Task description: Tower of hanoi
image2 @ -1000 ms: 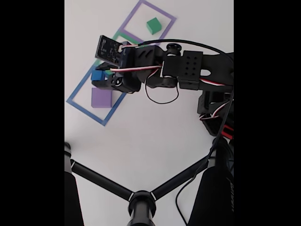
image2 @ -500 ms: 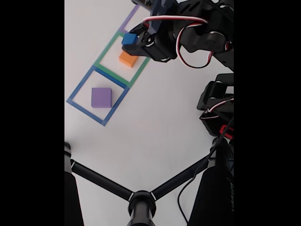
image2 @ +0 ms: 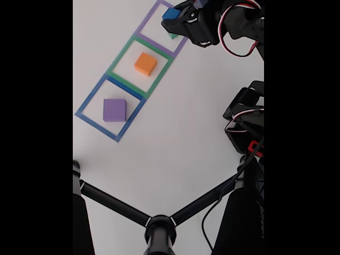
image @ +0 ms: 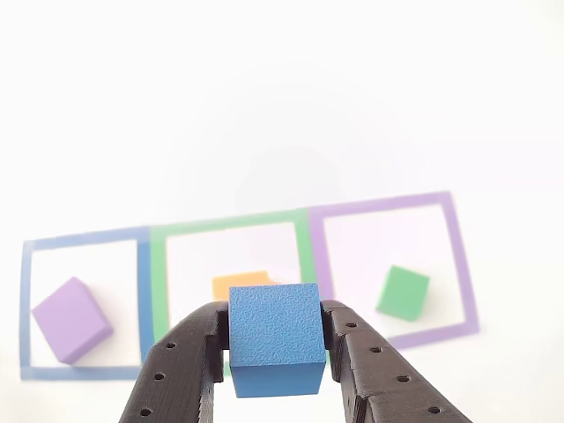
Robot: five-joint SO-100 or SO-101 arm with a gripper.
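Note:
My gripper (image: pixel 275 339) is shut on the blue cube (image: pixel 274 337), held up in the air. In the fixed view the gripper (image2: pixel 173 16) carries the blue cube (image2: pixel 170 13) over the purple outline (image2: pixel 150 18). On the table lie the purple block (image: pixel 71 319) (image2: pixel 114 110) inside the blue outline, the orange block (image: pixel 240 284) (image2: pixel 145 64) inside the green outline, and the green block (image: pixel 404 293) inside the purple outline. The green block (image2: pixel 172 36) is mostly covered by the gripper in the fixed view.
Three flat square outlines run in a row: blue (image2: pixel 89 101), green (image2: pixel 121 56) and purple. A black tripod stand (image2: pixel 159 226) fills the lower part of the fixed view. The arm's base and cables (image2: pixel 244 127) stand at the right.
The gripper has carried the blue cube from over the blue outline, past the orange block in the green outline, to over the purple outline. The other blocks have not moved.

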